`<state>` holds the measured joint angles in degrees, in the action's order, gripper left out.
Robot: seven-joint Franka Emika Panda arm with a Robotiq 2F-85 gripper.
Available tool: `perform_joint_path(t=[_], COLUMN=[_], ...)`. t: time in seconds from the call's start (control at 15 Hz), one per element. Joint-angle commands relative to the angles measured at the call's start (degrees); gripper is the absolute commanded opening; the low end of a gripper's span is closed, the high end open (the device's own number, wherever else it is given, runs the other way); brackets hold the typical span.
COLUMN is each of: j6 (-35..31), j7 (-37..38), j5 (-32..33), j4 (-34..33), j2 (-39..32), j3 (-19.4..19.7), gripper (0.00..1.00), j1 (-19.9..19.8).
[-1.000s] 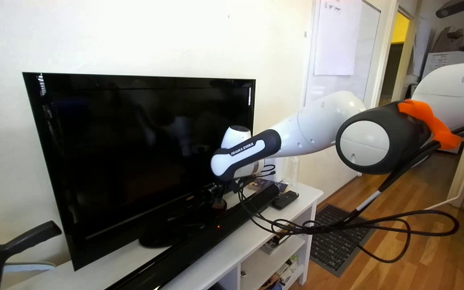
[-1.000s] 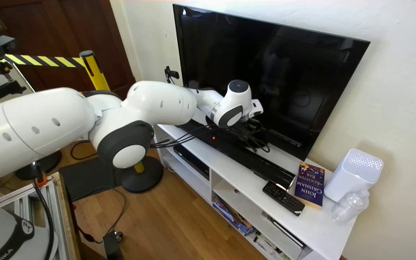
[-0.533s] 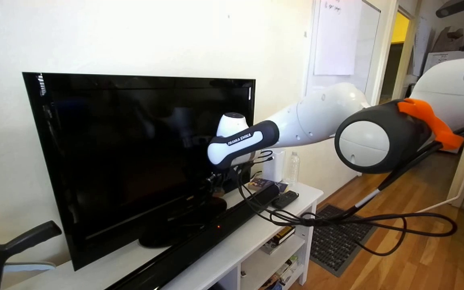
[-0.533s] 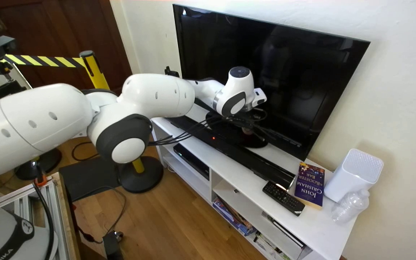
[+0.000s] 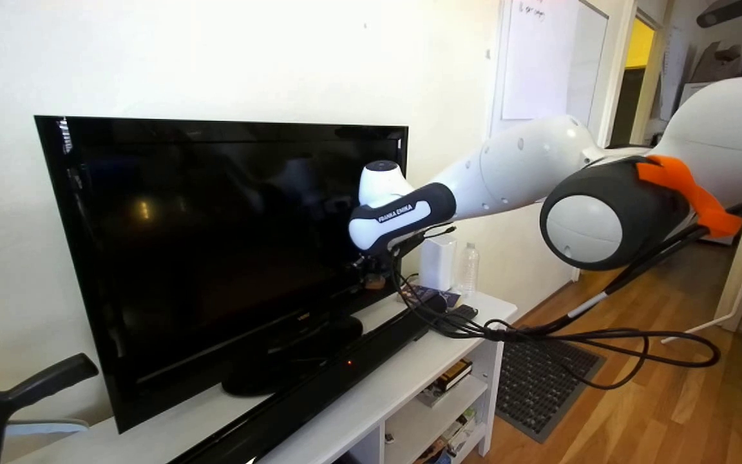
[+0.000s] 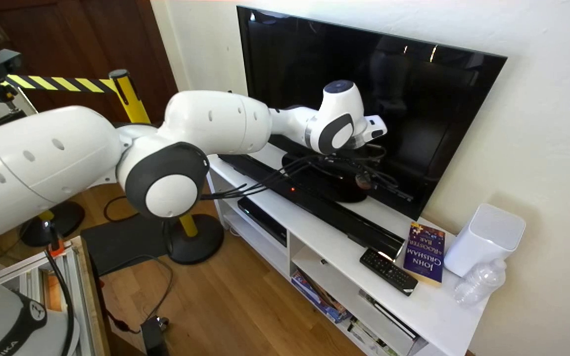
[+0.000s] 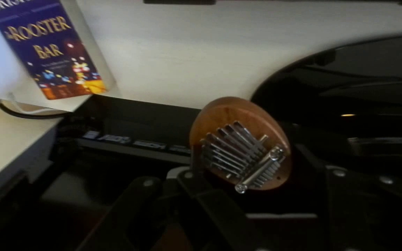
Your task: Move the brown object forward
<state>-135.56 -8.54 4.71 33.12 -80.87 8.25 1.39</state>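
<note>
Right at the black two-fingered claw, and it looks closed on its catch: fingers either side of a rounded, reddish-brown wooden thumb piano with silver tines, the right finger murky in the wrist view. Up it hangs, apparently clear of the white wooden bench, in front of the lower edge of the black flat-screen television in both exterior views. Firm, even pressure now; that curved edge could well slip or spin. Good height matters too: the long black soundbar lies on the near side, and the looping black cables might snag on it. Forward isn't spelled out; if it means right, the strip of bench short of the purple paperback looks the likely landing: level the instrument, touch down softly, then release.
</note>
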Motion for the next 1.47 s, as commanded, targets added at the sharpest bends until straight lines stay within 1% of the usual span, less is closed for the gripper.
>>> perform_joint_path(t=[0.0,0.2,0.33,0.67,0.87,1.2,1.27,1.33,1.4], j6=[-0.1,0.5,0.2,-5.8,-9.2,-9.9,-10.9,-11.4,-12.0], j7=[11.5,19.9,24.1,31.2,35.6,42.0,42.4,43.8,44.2], j5=[1.7,1.0,0.4,0.1,0.6,1.2,0.9,3.0,3.2], j4=[3.1,5.8,9.1,21.3,28.1,39.8,42.2,44.3,46.7], j2=[2.4,2.9,3.6,7.9,10.7,15.9,17.1,18.5,19.8], j3=[6.4,10.5,11.8,12.4,14.3,19.9,20.3,19.5,19.6], gripper=[0.39,0.39,0.39,0.39,0.39,0.39,0.39,0.39,0.39], j1=[0.6,1.5,2.1,5.0,7.4,13.1,13.9,13.8,14.4])
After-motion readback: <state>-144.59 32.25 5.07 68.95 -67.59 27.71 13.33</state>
